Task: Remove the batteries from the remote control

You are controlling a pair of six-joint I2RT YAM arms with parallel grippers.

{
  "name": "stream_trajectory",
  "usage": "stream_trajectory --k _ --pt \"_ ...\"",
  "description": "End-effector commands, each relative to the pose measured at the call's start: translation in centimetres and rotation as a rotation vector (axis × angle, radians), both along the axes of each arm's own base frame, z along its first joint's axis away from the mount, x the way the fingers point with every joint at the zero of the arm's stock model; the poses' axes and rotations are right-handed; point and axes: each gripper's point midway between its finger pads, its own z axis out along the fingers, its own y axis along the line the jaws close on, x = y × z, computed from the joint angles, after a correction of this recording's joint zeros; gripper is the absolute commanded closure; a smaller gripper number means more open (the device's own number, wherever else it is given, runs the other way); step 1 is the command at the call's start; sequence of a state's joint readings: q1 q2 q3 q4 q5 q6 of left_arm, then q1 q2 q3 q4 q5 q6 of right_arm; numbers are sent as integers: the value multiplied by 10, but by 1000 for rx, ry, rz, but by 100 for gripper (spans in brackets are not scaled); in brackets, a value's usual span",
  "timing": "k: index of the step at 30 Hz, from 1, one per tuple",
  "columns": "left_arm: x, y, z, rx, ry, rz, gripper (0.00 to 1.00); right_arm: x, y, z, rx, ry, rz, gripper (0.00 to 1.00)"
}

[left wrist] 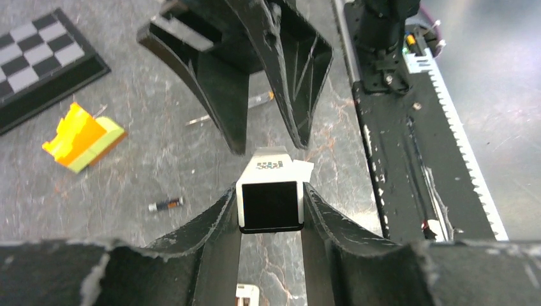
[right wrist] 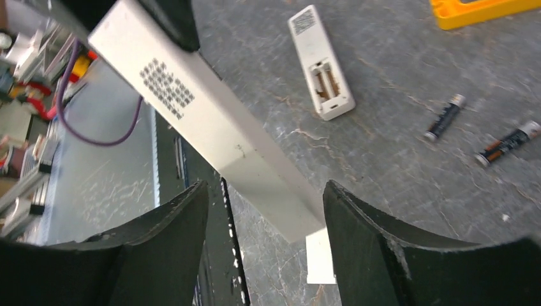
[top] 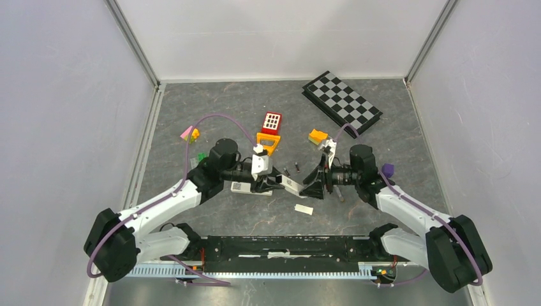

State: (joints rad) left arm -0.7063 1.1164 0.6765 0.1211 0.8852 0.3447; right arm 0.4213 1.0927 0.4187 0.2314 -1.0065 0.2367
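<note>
My left gripper [left wrist: 270,191] is shut on the dark end of a white remote control [left wrist: 270,167], holding it above the table [top: 191,115]. The remote [right wrist: 217,134] runs diagonally, and its free end lies between the fingers of my right gripper [right wrist: 266,191]. That gripper [top: 314,185] is open, with a gap on each side of the remote. Two batteries [right wrist: 444,118] [right wrist: 508,143] lie loose on the table. No battery shows in the held remote. Another white remote [right wrist: 321,64] lies flat with its compartment open.
A small white cover plate [right wrist: 319,258] lies on the table under the right gripper. An orange and red toy [top: 270,132], a yellow block [left wrist: 83,137] and a checkerboard [top: 341,102] sit farther back. The black base rail [top: 281,245] runs along the near edge.
</note>
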Motion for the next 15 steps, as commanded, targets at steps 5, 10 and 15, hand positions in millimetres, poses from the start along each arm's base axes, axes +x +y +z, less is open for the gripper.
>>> stream_trajectory --k 5,10,15 --pt "16 3 -8 6 -145 130 98 40 -4 31 29 16 -268 26" --pt "14 -6 -4 -48 -168 146 98 51 -4 51 82 76 -381 27" --pt "12 -15 -5 -82 -145 157 98 53 5 66 119 100 -423 27"
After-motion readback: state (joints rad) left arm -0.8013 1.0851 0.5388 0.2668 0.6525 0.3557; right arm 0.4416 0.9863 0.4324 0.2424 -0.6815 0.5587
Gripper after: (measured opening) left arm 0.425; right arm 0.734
